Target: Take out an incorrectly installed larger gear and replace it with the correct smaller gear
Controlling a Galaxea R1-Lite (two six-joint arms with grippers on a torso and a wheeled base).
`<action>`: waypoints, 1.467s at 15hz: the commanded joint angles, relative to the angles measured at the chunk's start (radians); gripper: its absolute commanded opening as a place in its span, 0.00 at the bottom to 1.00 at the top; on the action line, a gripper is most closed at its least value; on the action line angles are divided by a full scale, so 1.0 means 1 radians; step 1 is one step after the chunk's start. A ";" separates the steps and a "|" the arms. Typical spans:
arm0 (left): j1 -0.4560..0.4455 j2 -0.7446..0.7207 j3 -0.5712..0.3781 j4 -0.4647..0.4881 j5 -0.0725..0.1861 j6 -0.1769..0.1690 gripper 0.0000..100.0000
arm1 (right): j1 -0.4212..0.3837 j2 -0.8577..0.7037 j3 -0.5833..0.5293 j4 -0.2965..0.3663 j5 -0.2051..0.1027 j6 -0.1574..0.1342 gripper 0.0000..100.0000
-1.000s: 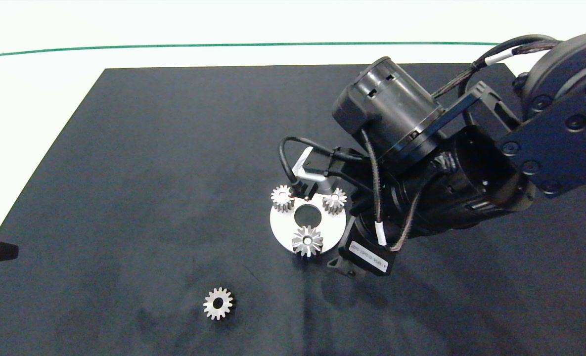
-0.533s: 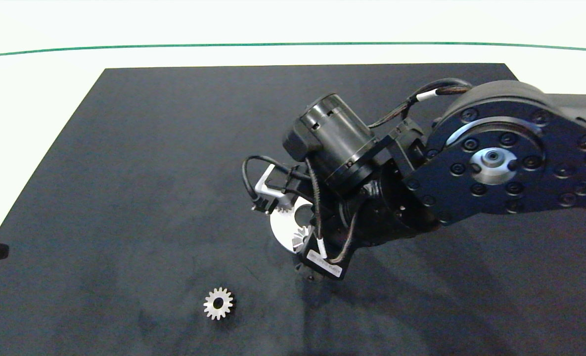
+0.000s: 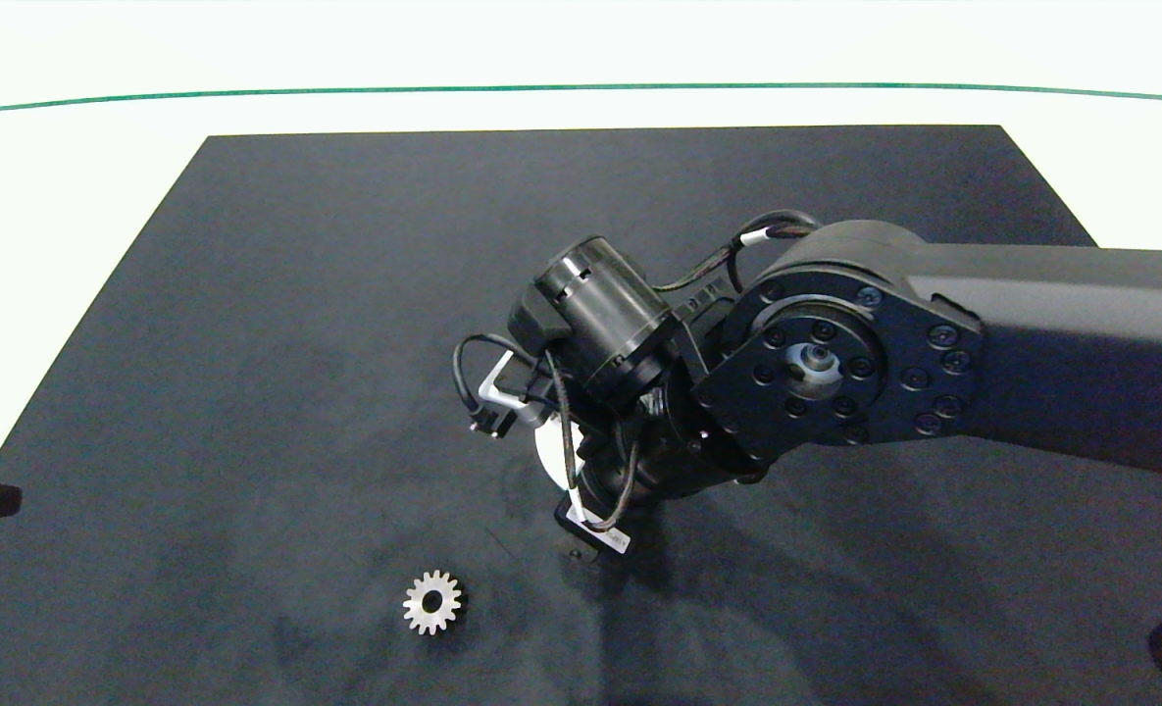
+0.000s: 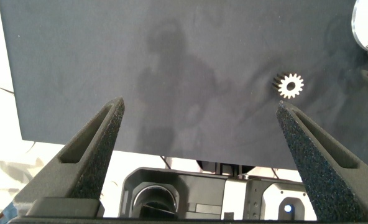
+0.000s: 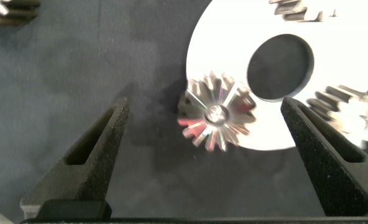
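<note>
Right pincer (image 5: pixel 206 155) spread above larger gear (image 5: pixel 218 118); smaller gear (image 3: pixel 432 602) apart.

White table (image 3: pixel 100 167), black mat (image 3: pixel 345 294), loose gear (image 3: pixel 432 602)

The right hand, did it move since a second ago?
Yes. The right hand slid leftward over the white disc, toward the loose smaller gear.

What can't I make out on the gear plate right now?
- Head view: the right arm hides the larger gear and most of the white plate.
- Right wrist view: two plate gears are cut off by edges and blurred.
- Right gripper open; its height above the gear is unclear.
</note>
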 commanded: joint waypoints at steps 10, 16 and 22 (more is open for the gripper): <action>0.000 -0.002 -0.002 0.006 0.001 -0.002 1.00 | -0.028 0.029 0.005 0.007 -0.003 0.002 0.82; 0.000 -0.004 -0.002 0.006 0.001 -0.002 1.00 | -0.044 0.027 0.004 0.007 -0.003 0.002 0.70; 0.000 -0.004 -0.002 0.006 0.001 -0.002 1.00 | -0.037 0.027 0.004 0.007 0.000 0.007 0.58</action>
